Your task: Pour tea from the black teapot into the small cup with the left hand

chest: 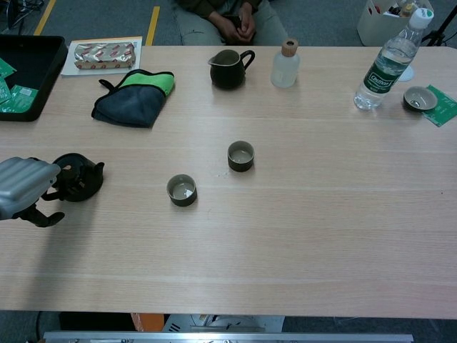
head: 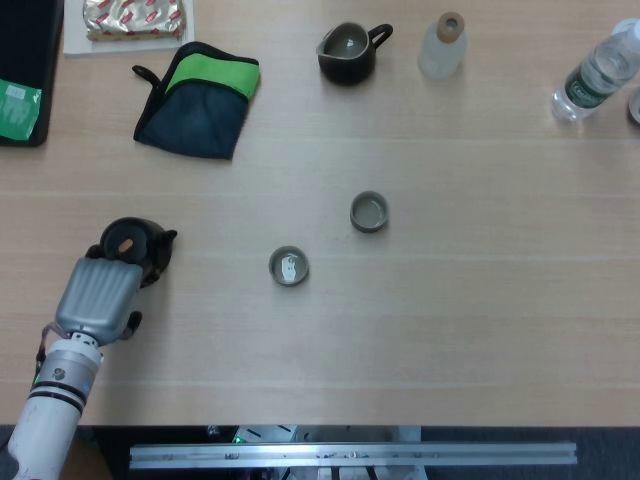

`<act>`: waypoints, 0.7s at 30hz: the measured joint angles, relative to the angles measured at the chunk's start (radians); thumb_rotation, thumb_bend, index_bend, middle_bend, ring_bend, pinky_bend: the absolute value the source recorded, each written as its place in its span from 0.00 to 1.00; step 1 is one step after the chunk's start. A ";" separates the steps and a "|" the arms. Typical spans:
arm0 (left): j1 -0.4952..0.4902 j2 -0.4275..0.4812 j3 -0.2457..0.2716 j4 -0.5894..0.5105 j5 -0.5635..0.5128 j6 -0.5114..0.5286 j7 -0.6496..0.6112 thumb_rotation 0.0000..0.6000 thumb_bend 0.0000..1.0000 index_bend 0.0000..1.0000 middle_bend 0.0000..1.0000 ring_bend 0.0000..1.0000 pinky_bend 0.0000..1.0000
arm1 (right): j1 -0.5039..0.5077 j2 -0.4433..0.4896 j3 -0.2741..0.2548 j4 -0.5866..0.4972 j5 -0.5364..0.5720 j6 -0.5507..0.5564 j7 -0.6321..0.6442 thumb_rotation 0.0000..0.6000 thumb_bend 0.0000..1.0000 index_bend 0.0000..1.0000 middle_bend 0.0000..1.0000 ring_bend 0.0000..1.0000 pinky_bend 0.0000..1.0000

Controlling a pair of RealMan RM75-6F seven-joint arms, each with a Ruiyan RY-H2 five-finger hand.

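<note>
The left robot hand (head: pixel 97 297) sits near the left edge of the worktop (head: pixel 450 330), its grey back turned up and its fingers reaching into the black teapot (head: pixel 133 245); they are at the pot's handle side, but whether they are clamped on it cannot be told from either view. In the chest view the same robot hand (chest: pixel 25 187) meets the teapot (chest: pixel 77 177), whose spout points toward the worktop's middle. The right robot hand shows in neither view. Toward the middle stand two small cups, well apart from the teapot: the nearer small cup (head: pixel 288 266) and another small cup (head: pixel 369 212) farther in. Along the far edge lie a green-and-dark cloth pouch (head: pixel 199 98), a dark pitcher (head: pixel 349 51), a corked bottle (head: pixel 442 45) and a water bottle (head: pixel 598 72).
</note>
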 measured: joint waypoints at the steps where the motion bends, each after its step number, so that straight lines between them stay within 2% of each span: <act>1: 0.000 0.000 0.001 0.001 -0.001 -0.001 -0.001 0.99 0.30 0.40 0.47 0.36 0.22 | 0.000 0.001 0.000 -0.001 0.000 0.000 0.000 1.00 0.11 0.27 0.36 0.29 0.32; 21: -0.012 0.004 -0.001 0.031 -0.052 0.014 0.015 0.98 0.30 0.51 0.60 0.45 0.22 | -0.003 0.000 0.005 -0.004 0.013 -0.004 -0.007 1.00 0.11 0.27 0.36 0.29 0.32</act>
